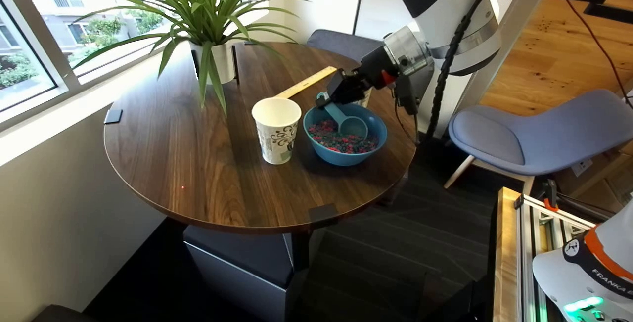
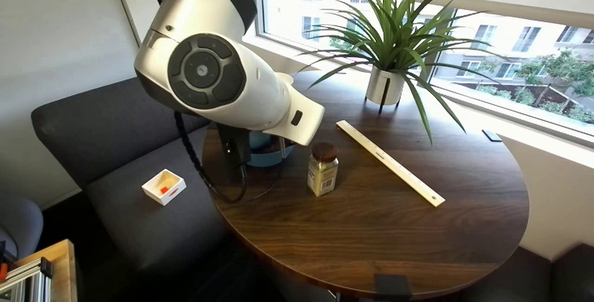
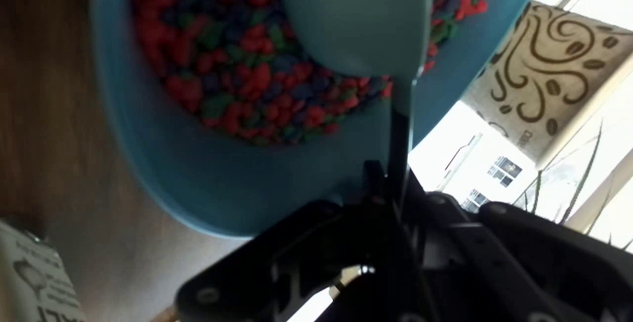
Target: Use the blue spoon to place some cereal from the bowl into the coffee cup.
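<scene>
Pincer (image 1: 324,100) gripped the blue spoon (image 1: 351,125) partly inside the bowl (image 1: 342,158); transferring cereal (image 1: 330,136) to the paper coffee cup (image 1: 277,134) at left apparently remained.

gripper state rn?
Gripper: closed, holding the blue spoon by its handle.

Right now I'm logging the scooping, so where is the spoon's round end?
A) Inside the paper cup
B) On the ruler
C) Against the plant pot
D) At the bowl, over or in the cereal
D: in an exterior view the spoon, held by the gripper, has its round end within the bowl's rim, with cereal showing around it.
</scene>
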You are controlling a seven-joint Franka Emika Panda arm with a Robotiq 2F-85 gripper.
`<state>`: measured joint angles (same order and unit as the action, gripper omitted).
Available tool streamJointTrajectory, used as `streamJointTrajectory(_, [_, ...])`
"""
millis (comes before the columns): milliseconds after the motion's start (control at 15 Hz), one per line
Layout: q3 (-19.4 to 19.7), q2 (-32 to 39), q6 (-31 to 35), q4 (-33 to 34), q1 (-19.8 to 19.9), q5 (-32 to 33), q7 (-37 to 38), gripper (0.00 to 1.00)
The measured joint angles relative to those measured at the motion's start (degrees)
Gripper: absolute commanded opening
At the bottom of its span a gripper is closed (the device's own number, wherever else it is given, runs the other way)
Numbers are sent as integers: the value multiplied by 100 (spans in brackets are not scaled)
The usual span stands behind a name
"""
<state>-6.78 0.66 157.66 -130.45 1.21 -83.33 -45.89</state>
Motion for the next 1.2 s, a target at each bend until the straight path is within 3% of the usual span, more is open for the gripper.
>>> streamJointTrajectory(600, [420,1,-1104,141,386,-6,904,2])
streamJointTrajectory(867, [706,-29,-1842,333,401,-113,1101,2])
streamJointTrajectory(1200, [746,-150,-2329,597,345,-120,1299,2])
